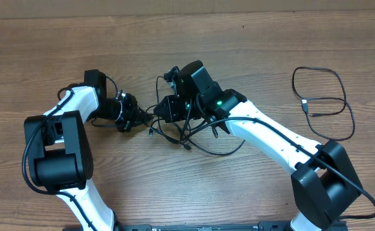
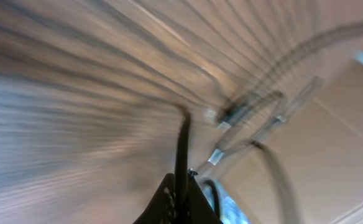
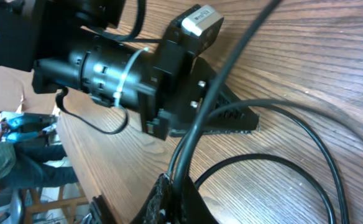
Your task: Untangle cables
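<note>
Wood-grain desk (image 1: 252, 45) carries thin black tangled cables (image 1: 178, 131), heaped mid-desk between both arms. Left pincer (image 2: 178, 202) pressed together on one strand; view badly blurred. Right pincer (image 3: 174, 198) pinching another strand, left arm's black wrist (image 3: 107, 68) close beside. Separate black looped cable (image 1: 305, 103) lies well apart, far right.

Robotics lab bench, likely: white-and-black left arm (image 1: 78, 102) and right arm (image 1: 264, 128) mounted at edge of wood-grain table (image 1: 174, 45), loose cables (image 1: 305, 104) on top; blurred clutter (image 3: 17, 127) beyond table edge, right wrist view.
</note>
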